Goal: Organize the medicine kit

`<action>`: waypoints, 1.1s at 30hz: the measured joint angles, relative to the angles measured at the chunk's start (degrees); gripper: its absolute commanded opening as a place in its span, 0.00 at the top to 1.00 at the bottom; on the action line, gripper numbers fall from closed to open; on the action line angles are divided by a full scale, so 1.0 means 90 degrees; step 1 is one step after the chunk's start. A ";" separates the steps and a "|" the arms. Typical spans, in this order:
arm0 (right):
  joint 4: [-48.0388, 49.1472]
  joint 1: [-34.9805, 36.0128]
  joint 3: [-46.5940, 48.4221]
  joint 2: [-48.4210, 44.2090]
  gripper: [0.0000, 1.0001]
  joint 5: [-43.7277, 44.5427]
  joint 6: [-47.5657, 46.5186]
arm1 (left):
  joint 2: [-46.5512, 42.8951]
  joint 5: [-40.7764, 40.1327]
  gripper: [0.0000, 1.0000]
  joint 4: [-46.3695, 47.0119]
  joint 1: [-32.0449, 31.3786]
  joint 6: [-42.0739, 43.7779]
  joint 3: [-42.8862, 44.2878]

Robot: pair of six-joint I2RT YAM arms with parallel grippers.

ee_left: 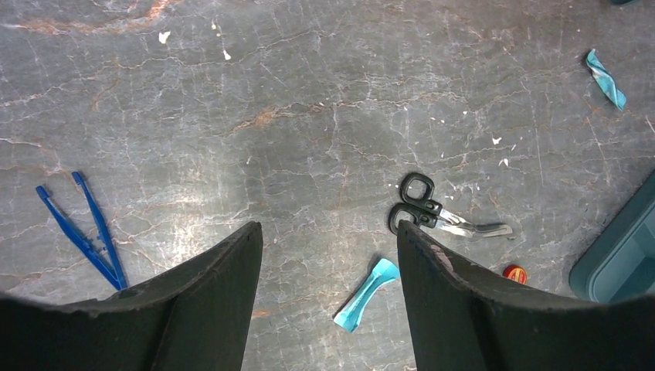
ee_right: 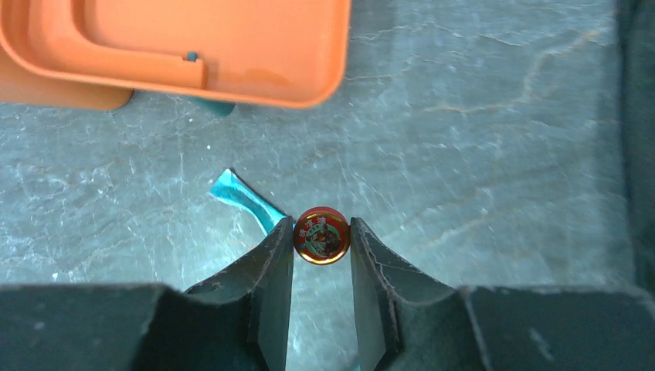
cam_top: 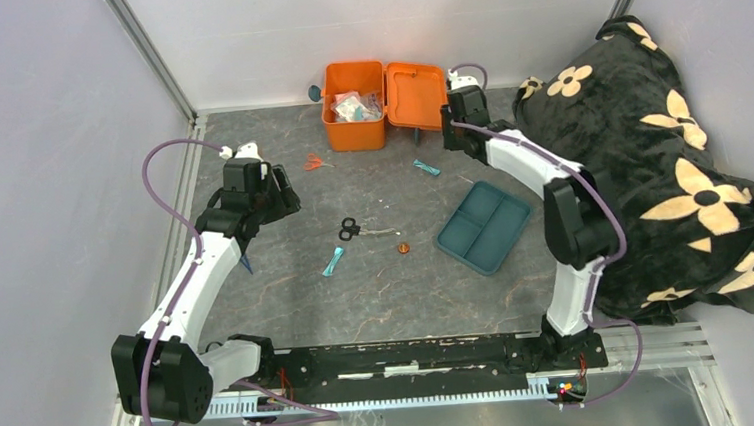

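A small red tin (ee_right: 322, 236) is clamped in the right end effector (ee_right: 322, 228) — the medicine kit (cam_top: 354, 109) is found open at the bench's (cam_top: 287, 279) far edge, just ahead and to its left. The left end effector (ee_left: 328, 232) is held apart, empty, well off.

Right wrist view crops the medicine kit (ee_right: 193, 46) at the top (contents (cam_top: 354, 106) too small to tell overhead).

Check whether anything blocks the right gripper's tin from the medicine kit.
Only the open lid of the medicine kit lies flat between the right gripper, shut on the red tin, and the kit's compartment. Nothing else visible intervenes.
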 measured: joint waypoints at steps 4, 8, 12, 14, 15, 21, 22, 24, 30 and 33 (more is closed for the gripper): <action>0.0134 -0.0007 -0.1054 -0.1132 0.65 0.0172 0.0027 | -0.0002 0.0075 0.29 0.0002 0.0022 0.0000 0.0000; 0.0172 -0.0085 -0.2159 -0.2089 0.65 0.0299 0.0053 | -0.0036 0.0104 0.28 0.0007 0.0027 0.0000 0.0000; 0.0117 -0.0231 -0.2839 -0.2552 0.65 0.0347 0.0046 | -0.0095 0.0119 0.27 0.0044 0.0027 0.0000 0.0000; 0.0095 -0.0294 -0.3014 -0.2616 0.65 0.0342 0.0034 | -0.0102 0.0148 0.27 0.0056 0.0027 0.0000 0.0000; 0.0097 -0.0323 -0.3082 -0.2618 0.65 0.0335 0.0024 | -0.0102 0.0165 0.27 0.0056 0.0027 0.0000 0.0000; 0.0075 -0.0406 -0.3232 -0.2516 0.64 0.0160 -0.0032 | -0.0104 0.0211 0.25 0.0056 0.0027 0.0000 0.0000; 0.0075 -0.0406 -0.3232 -0.2467 0.64 0.0124 -0.0051 | -0.0104 0.0211 0.25 0.0053 0.0027 0.0000 0.0000; 0.0075 -0.0406 -0.3232 -0.2341 0.63 0.0061 -0.0080 | -0.0104 0.0211 0.24 0.0053 0.0027 0.0000 0.0000; 0.0058 -0.0403 -0.3228 -0.1865 0.61 -0.0078 -0.0172 | -0.0104 0.0209 0.22 0.0051 0.0027 0.0000 0.0000; 0.0007 -0.0403 -0.3198 -0.1639 0.58 -0.0090 -0.0231 | -0.0107 0.0206 0.22 0.0051 0.0027 -0.0002 0.0000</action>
